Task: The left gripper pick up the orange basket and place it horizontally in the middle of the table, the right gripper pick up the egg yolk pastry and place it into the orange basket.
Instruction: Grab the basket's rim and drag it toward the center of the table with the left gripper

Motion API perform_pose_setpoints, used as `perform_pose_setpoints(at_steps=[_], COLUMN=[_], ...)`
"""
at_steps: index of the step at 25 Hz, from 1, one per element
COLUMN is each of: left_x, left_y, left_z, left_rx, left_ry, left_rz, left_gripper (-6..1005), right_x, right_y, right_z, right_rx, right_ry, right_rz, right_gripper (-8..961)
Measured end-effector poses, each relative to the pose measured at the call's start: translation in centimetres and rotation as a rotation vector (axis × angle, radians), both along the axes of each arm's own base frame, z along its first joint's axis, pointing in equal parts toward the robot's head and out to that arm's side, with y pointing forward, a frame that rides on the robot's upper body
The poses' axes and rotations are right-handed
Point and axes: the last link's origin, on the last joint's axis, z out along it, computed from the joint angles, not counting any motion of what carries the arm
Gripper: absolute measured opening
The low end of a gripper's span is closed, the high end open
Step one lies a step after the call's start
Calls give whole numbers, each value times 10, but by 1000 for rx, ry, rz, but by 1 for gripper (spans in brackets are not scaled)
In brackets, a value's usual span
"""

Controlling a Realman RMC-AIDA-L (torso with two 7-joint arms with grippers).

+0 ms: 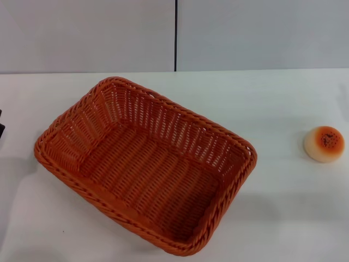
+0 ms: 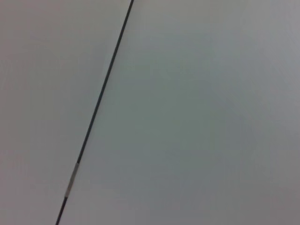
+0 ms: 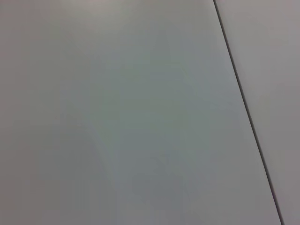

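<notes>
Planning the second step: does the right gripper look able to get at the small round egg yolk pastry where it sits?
Probably yes. The small round egg yolk pastry sits alone on the white table on the robot's right, well apart from the large orange woven basket, with nothing over it. The right gripper itself is out of view.

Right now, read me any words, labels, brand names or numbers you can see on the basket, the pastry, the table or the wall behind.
None: no text in any view.
The orange basket: plain weave, no label.
The egg yolk pastry: dark specks only, no print.
The table and the wall panels: blank; both wrist views show only bare panels and a seam.
</notes>
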Motion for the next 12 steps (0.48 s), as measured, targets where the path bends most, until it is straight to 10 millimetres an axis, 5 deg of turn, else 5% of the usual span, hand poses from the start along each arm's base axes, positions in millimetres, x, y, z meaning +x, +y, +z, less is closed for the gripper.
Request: perform_pose_setpoints(at_steps=[12], left_x=[0], left_y=[2], left_z=[-2], left_rx=[-17], left_ry=[7], left_rz=[-3], left_gripper=[830], right_x=[-4], right_y=[4], right_z=[-3], right_rx=[-27], right_ry=[-13], right_rz=[18], right_gripper=[625])
